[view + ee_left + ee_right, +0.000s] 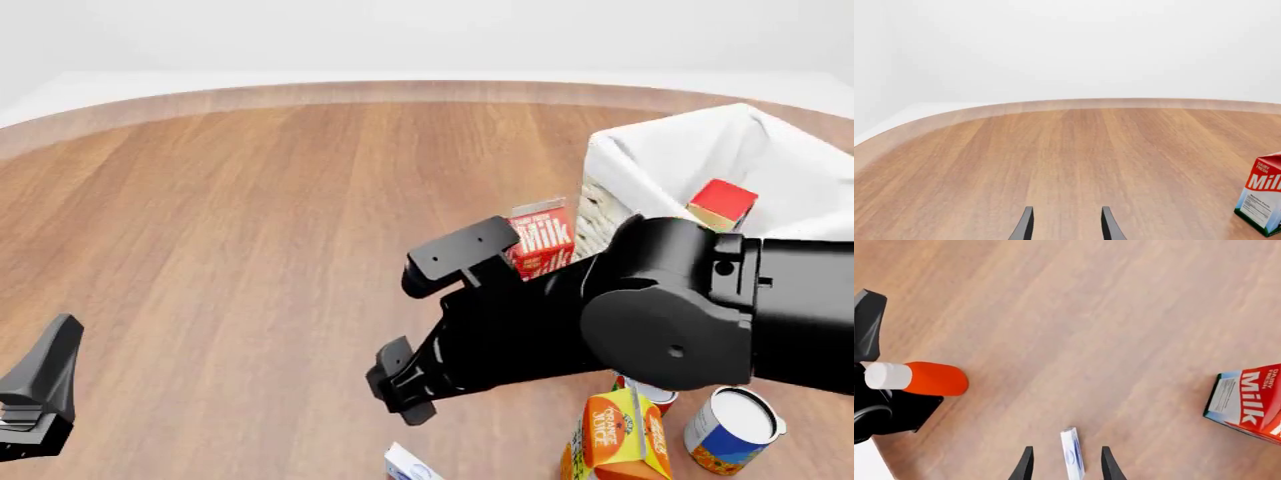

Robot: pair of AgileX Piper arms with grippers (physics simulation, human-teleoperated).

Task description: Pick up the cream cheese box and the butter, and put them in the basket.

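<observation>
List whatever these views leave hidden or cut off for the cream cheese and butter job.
- Cream cheese box: front view's bottom edge cuts it; right wrist view shows only a thin edge.
- Butter: lower part hidden by the basket wall and lining.
- Right gripper: only fingertips show.
- Basket's right side: cut off in the front view.

My left gripper [1066,227] shows two dark fingertips [1025,226] held apart with bare wood between them, above the wooden table [1054,160]. The table's curved far edge runs across the view against a plain white background. A red-and-white milk carton [1262,200] stands upright on the table, cut off by the frame edge.
</observation>
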